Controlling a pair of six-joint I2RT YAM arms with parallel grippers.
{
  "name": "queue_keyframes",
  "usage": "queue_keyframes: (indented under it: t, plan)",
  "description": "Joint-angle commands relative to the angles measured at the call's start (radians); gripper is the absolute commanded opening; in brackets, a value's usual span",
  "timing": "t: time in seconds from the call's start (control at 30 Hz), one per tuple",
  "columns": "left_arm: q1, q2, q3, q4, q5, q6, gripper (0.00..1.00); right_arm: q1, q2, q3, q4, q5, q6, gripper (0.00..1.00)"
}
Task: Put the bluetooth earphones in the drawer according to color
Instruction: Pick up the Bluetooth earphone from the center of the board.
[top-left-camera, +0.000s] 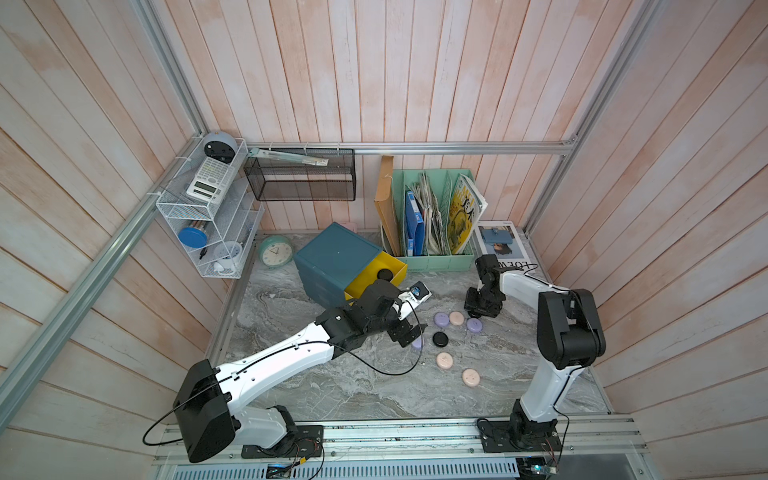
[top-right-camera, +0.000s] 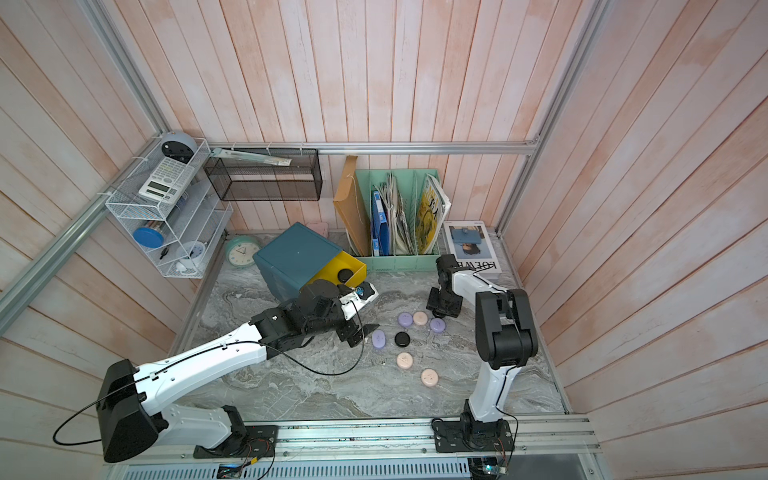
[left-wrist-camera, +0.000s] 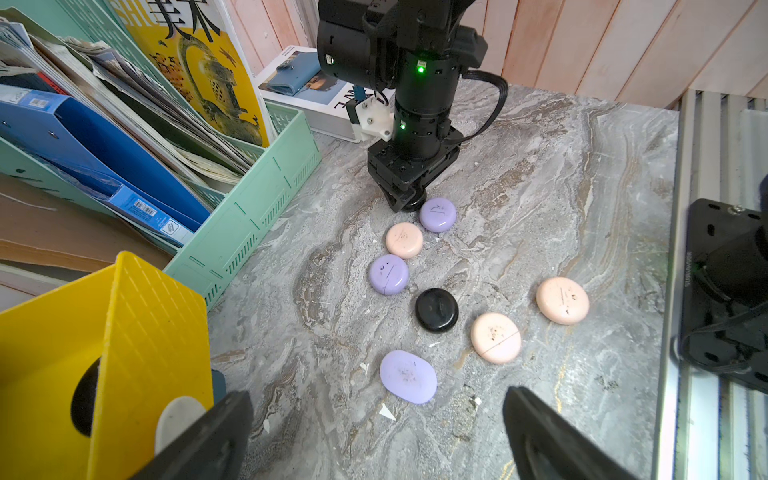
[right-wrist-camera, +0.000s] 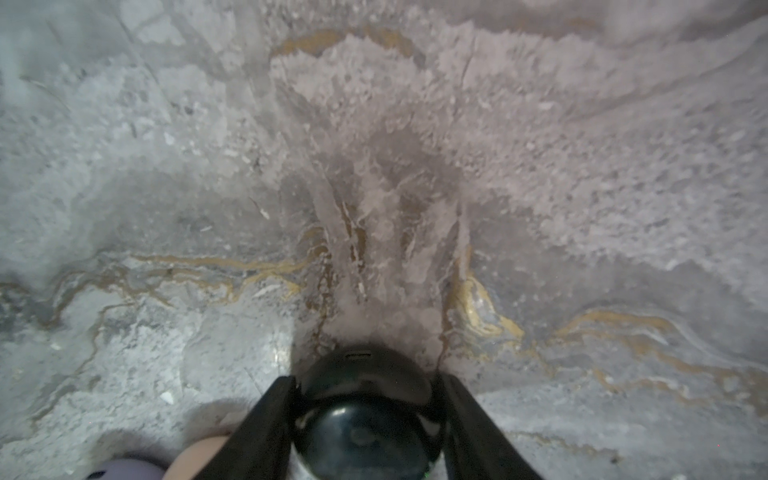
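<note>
Grey marbled table top fills most of the right wrist view; at the bottom a black case (right-wrist-camera: 365, 424) sits squarely between the jaws of my right gripper (right-wrist-camera: 365, 380), which press on its two flanks and pinch it. Its rounded top faces the camera, and the end with a small slot points away from the wrist, out past the fingertips. I cannot tell its long axis, because the near end is cut off. In the left wrist view that gripper points down at the table (left-wrist-camera: 540, 166), with the case low between the jaws and just beside a lilac case (left-wrist-camera: 437, 214). I cannot tell whether it is clear of the table. My left gripper (top-right-camera: 363, 332) has its jaws spread wide with nothing in them. A second lilac case (left-wrist-camera: 408, 376) lies flat just ahead of them, about midway across the gap, its long axis running roughly from one jaw toward the other. Between the arms the table also carries a loose black case (top-left-camera: 440, 339), a third lilac case (left-wrist-camera: 388, 274) and three pink cases (left-wrist-camera: 495, 337), all lying flat. Near the left gripper the chest (top-left-camera: 336, 253) has its yellow drawer (top-left-camera: 359, 286) pulled out, with a drawer case (top-left-camera: 384, 274), also black, lying inside.
</note>
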Motion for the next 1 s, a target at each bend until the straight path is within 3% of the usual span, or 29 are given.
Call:
queue_keyframes:
  t: [0.0,0.23,0.57,0.73,0.97]
  plan:
    - [-0.004,-0.007,0.030,-0.014,-0.012,0.019,1.00,0.000,0.012,-0.032,0.008,-0.008,-0.001,0.56]
    - [-0.004,-0.009,0.036,-0.024,-0.005,0.023,1.00,0.007,-0.047,-0.056,0.025,0.014,0.001,0.48]
    - [-0.004,-0.027,0.030,-0.020,-0.025,0.031,1.00,0.021,-0.119,-0.066,0.025,0.037,-0.002,0.13]
    - [-0.004,-0.026,0.034,-0.026,-0.031,0.034,1.00,0.023,-0.129,-0.065,0.018,0.040,-0.005,0.00]
    - [0.016,-0.052,0.033,-0.040,-0.050,0.054,1.00,0.037,-0.165,-0.059,0.018,0.025,-0.028,0.00]
